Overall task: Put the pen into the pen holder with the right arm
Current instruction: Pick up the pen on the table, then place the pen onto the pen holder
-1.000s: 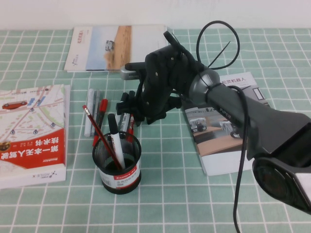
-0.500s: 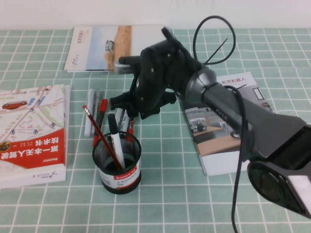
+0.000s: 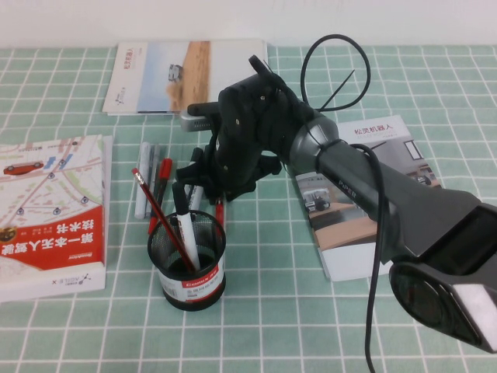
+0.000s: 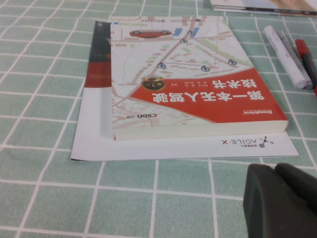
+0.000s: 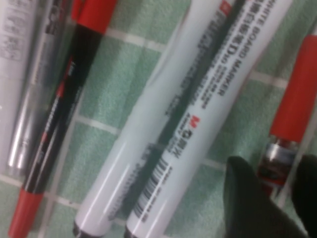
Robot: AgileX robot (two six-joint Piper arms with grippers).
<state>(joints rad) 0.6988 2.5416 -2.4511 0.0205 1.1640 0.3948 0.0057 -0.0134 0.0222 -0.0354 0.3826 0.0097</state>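
My right pincer hangs wide over the slim red pen, lying ungrasped on the green-checked bench just beyond the black mesh pen holder; my left pincer, state unclear, idles beside the red-covered book.

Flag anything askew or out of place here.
Nothing spilled or damaged. The pencil leans steeply in the holder; the pen lies loose beside markers. Right tool open over it; left tool hangs by the book.

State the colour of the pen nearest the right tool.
Red, with a silver band; the pen shows best in the right wrist view.
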